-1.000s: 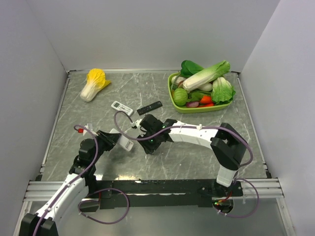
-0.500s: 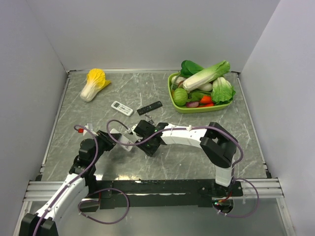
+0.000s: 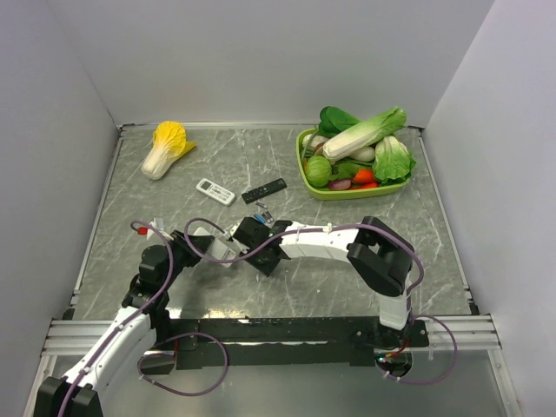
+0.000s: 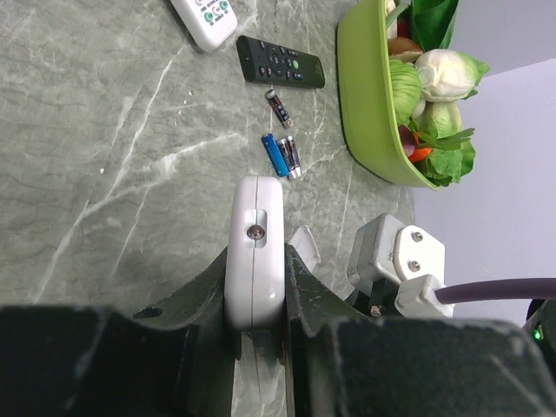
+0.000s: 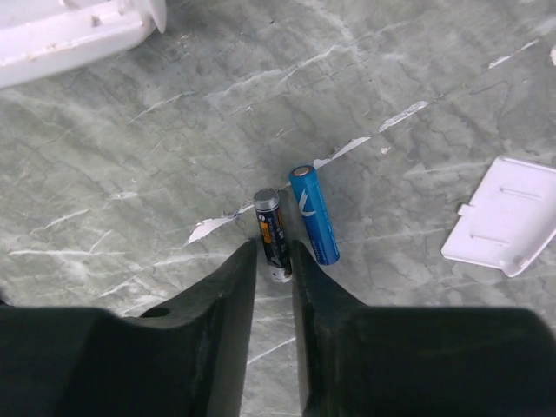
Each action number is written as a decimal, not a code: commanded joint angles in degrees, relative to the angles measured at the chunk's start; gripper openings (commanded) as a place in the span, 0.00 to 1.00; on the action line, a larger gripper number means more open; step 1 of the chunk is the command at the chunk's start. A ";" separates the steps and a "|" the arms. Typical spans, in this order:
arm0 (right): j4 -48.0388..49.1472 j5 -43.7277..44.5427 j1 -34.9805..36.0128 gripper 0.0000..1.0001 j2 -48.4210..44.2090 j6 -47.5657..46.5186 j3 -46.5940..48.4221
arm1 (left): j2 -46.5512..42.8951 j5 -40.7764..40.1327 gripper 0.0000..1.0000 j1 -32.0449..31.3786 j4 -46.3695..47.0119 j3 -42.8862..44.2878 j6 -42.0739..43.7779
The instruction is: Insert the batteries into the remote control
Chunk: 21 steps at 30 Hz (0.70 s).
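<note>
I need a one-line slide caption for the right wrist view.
Right fingers straddle a dark battery lying beside a blue battery; a white cover lies nearby.

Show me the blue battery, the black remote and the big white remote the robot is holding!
blue battery (image 5: 314, 215), right wrist view, middle of its blue body.
black remote (image 4: 280, 62), left wrist view, middle of its button face.
remote control (image 4: 254, 269), left wrist view, white side facing the camera.
</note>
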 commanded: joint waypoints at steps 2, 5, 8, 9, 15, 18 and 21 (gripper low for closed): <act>0.24 3.29 0.31 0.20 0.04 0.31 -0.07 | -0.11 1.38 0.01 0.28 3.71 -3.36 0.07; 1.12 2.15 0.31 0.10 -1.27 0.31 -1.82 | -0.11 1.90 0.01 0.28 4.58 -3.71 0.07; 3.40 0.22 0.31 0.03 -4.08 0.83 -3.49 | -0.11 2.35 0.01 0.19 5.73 -3.97 0.07; 4.36 -0.05 0.31 0.02 -4.88 1.27 -4.54 | -0.11 2.61 0.01 0.28 6.08 -3.97 0.07; 7.09 -2.95 0.22 0.00 -9.80 1.81 -7.01 | 1.11 3.58 0.01 0.28 8.98 -4.33 -0.02; 7.71 -3.30 0.14 0.00 -12.26 1.36 -7.37 | 2.61 4.63 0.01 0.28 10.30 -3.71 0.33; 8.15 -3.83 -0.21 0.00 -15.51 0.75 -7.54 | 3.66 6.21 0.01 0.28 11.26 -2.92 1.12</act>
